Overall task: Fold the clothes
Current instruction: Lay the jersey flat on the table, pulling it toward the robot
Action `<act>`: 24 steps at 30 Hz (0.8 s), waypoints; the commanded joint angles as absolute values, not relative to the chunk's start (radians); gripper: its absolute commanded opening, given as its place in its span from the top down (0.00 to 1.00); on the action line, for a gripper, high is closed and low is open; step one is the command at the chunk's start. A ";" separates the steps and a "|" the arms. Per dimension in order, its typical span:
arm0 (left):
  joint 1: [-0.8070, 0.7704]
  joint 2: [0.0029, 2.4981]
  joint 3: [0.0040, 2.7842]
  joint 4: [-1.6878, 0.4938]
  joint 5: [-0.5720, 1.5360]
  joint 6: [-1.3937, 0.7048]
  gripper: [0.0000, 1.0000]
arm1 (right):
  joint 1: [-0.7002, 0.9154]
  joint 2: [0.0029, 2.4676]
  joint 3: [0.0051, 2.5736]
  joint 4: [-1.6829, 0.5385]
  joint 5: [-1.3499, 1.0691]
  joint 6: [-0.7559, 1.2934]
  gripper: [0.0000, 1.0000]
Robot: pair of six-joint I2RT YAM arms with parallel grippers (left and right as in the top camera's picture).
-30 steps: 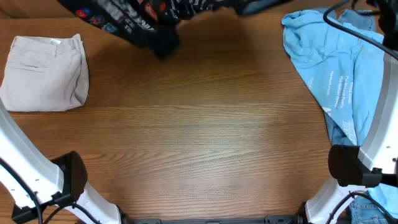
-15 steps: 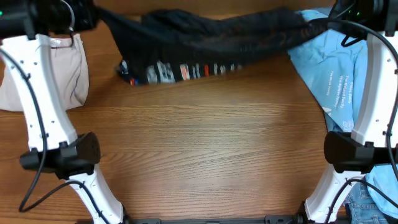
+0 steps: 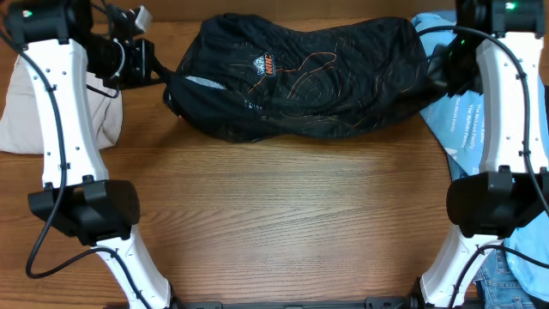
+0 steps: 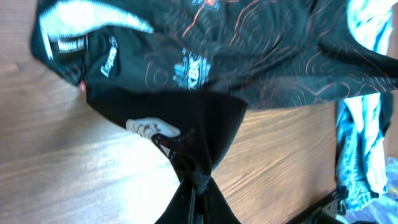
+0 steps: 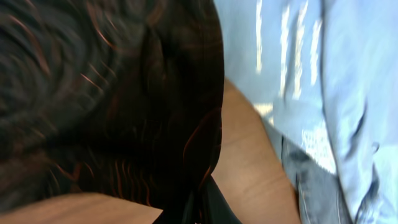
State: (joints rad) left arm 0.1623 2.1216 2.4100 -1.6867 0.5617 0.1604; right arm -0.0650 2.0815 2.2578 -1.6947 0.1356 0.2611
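Overhead is looking straight down on the surface (image 3: 283, 223); both wrist cameras are viewing the same black shirt (image 3: 317, 81) closely.

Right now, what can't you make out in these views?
Left hand tips: left wrist, buried in bunched shirt.
Right hand tips: right wrist, blurred, under shirt.
Beige garment: overhead, cut by left edge, crossed by left arm.
Jeans: overhead, only a corner shows, behind right arm.
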 commanded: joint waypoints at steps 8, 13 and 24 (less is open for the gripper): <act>0.090 2.024 2.187 -1.690 0.408 0.118 0.96 | -0.126 1.991 2.048 -1.694 0.126 0.285 0.96; 0.091 1.901 2.009 -1.690 0.376 0.107 0.96 | -0.157 1.924 1.926 -1.694 0.125 0.287 0.96; 0.093 1.593 1.702 -1.690 0.232 0.002 0.96 | -0.174 1.753 1.742 -1.688 0.103 0.284 0.96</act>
